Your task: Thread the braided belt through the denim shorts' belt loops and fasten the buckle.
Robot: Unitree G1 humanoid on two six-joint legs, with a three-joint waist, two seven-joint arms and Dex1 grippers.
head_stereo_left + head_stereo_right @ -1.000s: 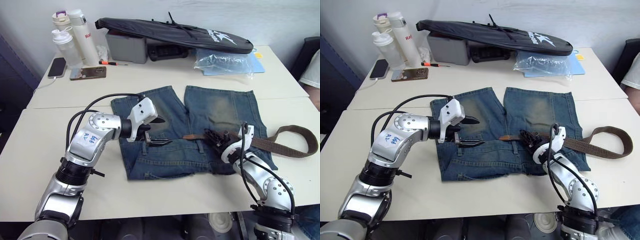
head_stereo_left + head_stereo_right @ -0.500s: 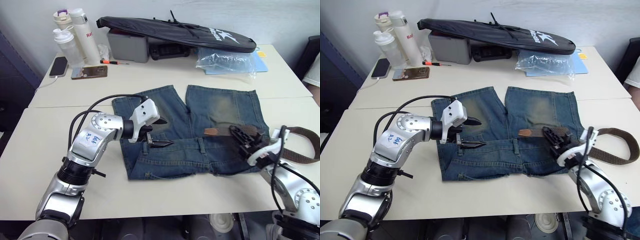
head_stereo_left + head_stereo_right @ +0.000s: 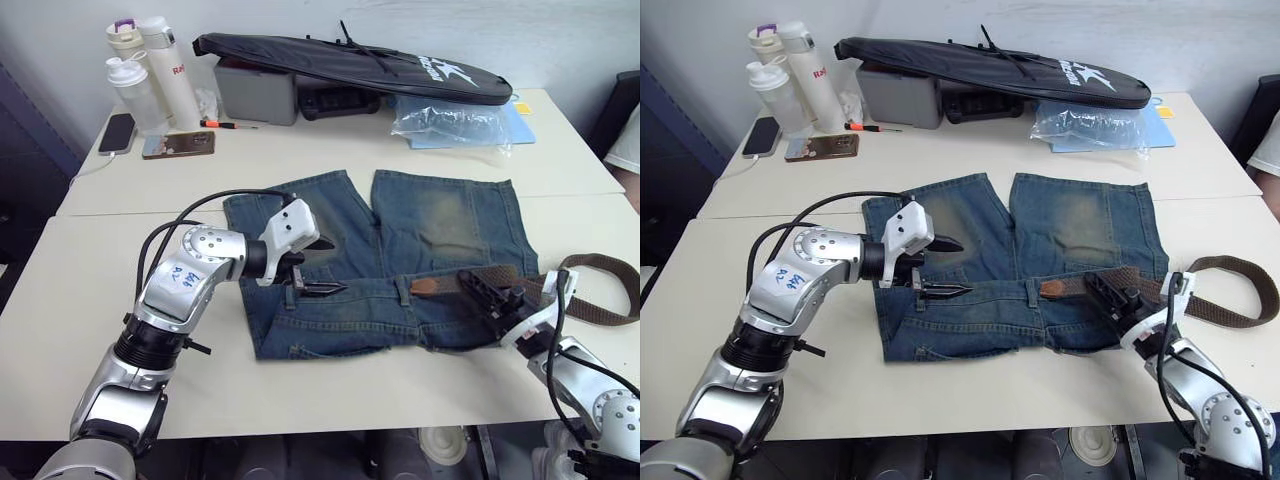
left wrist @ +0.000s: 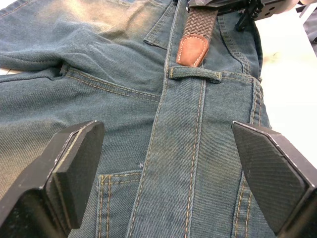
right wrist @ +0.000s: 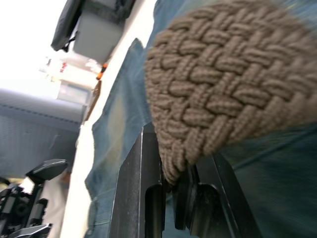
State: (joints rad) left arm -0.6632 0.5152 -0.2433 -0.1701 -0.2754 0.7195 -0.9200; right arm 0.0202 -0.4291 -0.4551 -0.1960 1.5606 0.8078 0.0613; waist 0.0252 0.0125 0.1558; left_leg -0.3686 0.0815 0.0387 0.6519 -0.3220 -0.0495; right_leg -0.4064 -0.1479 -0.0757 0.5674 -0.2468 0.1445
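Both arms are built of silver-grey metal segments joined by rounded, drum-shaped housings ringed with small screws. A white label with blue handwriting is stuck on the left forearm. Black cables are looped in an arc from each arm to the white block just behind its end effector. The left end effector is formed of two black, pointed fingers; in the left wrist view their inner pads are seen to be finely cross-hatched. The right end effector is likewise black, with flat, slotted fingers.
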